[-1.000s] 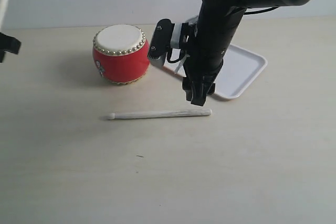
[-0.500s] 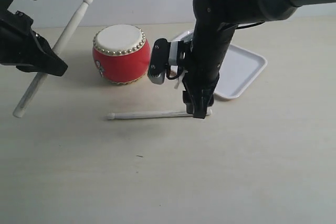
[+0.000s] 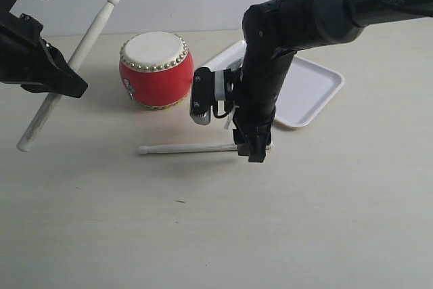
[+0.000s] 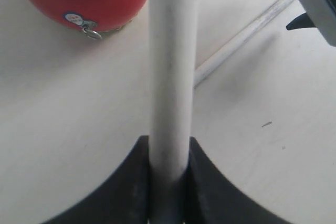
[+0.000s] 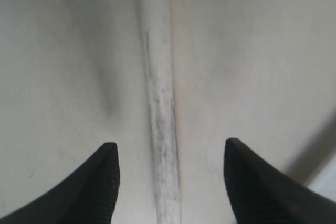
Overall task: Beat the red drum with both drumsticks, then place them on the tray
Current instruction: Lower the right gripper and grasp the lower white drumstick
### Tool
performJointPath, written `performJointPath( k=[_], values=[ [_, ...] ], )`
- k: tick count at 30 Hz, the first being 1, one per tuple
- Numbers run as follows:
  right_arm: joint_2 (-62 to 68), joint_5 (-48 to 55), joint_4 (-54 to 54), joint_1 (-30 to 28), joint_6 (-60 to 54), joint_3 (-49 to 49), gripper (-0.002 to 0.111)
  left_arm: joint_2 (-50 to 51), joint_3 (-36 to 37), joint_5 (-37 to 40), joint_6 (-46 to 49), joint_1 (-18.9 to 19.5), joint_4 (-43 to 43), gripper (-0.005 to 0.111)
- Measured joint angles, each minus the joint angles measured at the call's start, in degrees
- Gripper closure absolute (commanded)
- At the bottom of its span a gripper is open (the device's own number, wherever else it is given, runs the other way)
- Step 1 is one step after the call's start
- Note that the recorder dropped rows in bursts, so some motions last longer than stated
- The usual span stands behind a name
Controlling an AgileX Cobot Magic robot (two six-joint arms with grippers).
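The red drum (image 3: 155,69) with a cream head stands at the back of the table; its lower side also shows as the red drum (image 4: 84,1). My left gripper (image 3: 59,79) is shut on one whitish drumstick (image 3: 71,65), held tilted in the air left of the drum, seen close as the drumstick (image 4: 170,72) between the jaws of the left gripper (image 4: 169,156). The other drumstick (image 3: 193,147) lies flat on the table. My right gripper (image 3: 254,148) is open and lowered over its thick end, the drumstick (image 5: 161,108) lying between the spread fingers of the right gripper (image 5: 170,156). The white tray (image 3: 308,89) sits behind the right arm.
The pale table (image 3: 203,228) stretches bare in front of the lying stick. A grey wall runs behind the drum and tray. The right arm's black links and a silver wrist camera (image 3: 201,96) hang in front of the tray.
The left arm came into view holding its stick up and has stayed still since. The right gripper has dropped lower, down to the thick end of the lying stick.
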Motion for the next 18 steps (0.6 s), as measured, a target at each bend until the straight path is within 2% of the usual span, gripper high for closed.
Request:
performJointPath(
  k=[12, 18],
  values=[
    [0.3, -1.2, 2.5, 0.0, -0.7, 0.0, 0.055, 0.0, 0.0, 0.0, 0.0, 0.0, 0.0, 0.107],
    [0.3, -1.0, 2.8, 0.0, -0.7, 0.0, 0.06, 0.0, 0.0, 0.0, 0.0, 0.0, 0.0, 0.107]
  ],
)
